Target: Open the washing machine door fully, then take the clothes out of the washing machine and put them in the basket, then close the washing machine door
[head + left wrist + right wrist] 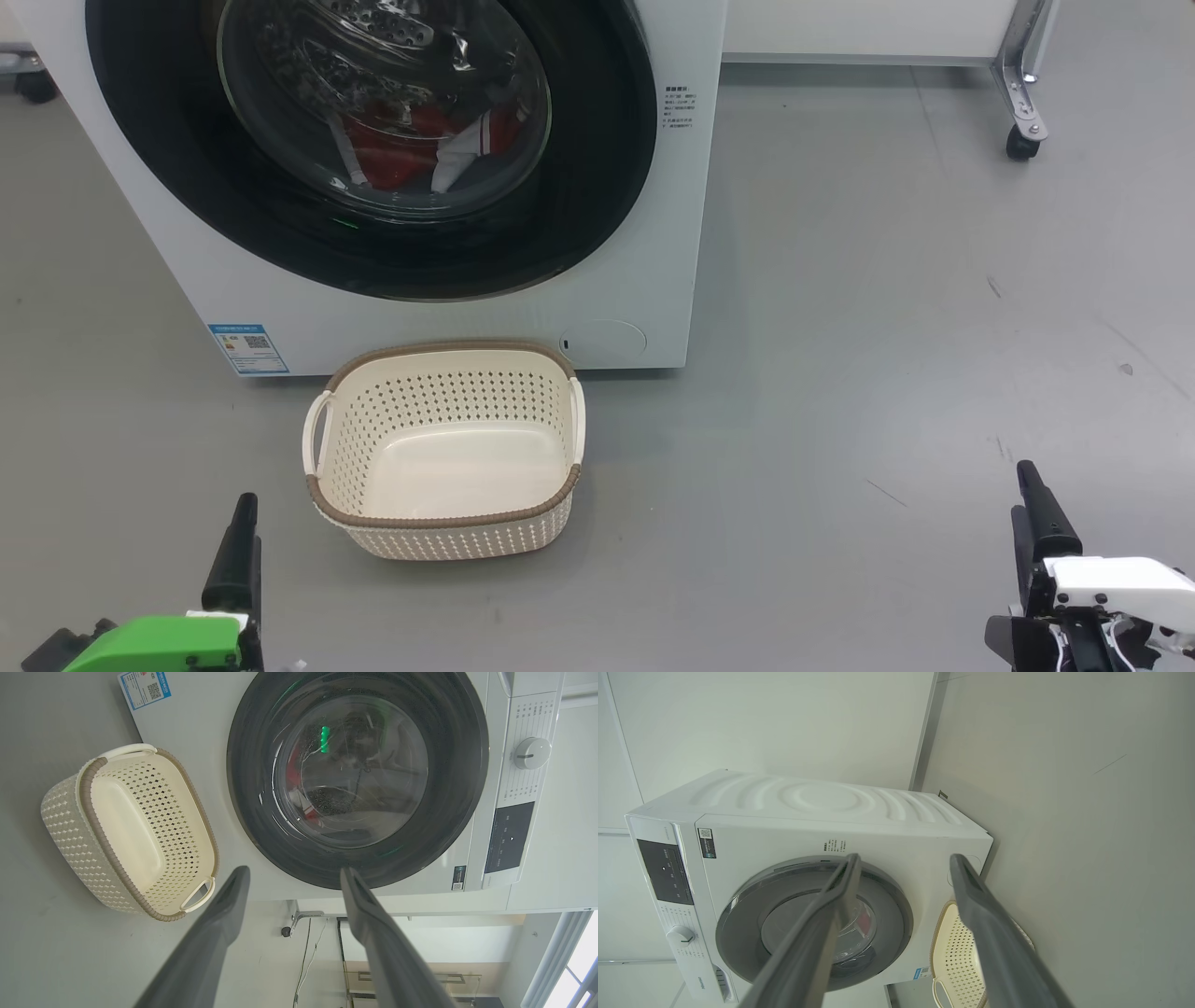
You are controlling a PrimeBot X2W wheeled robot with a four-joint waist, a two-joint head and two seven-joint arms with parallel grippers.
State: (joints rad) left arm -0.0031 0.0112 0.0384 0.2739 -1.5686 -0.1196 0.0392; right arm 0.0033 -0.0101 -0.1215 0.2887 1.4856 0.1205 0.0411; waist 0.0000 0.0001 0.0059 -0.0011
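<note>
Glossy black catches the eye first in the head view: the washing machine door (588, 187) lies closed against the white washing machine (448, 317), its face turned straight out toward the robot, and the clothes (411, 149) show red and white through the glass, low in the drum. The basket (439, 347) stands on the floor (840, 327) just before the machine and under the door. Its mouth is up and it holds nothing; its long axis runs along the machine's front, a handle at each end. The left pincer (238, 551) and right pincer (1041, 523) wait low and well apart from both, and from here I cannot tell their spread. The left wrist view settles it for that arm: its fingers (224, 914) stand wide apart, gripping nothing, aimed at the door's lower rim. The right wrist view shows the same, its fingers (980, 914) parted and bare, pointing at the machine from off to one side. To my mind the door comes first, and that slick rim could let a finger slide off. A half-opened door would crowd the reach into the drum. The basket is small, so a trailing garment could spill over its rim onto the floor.
</note>
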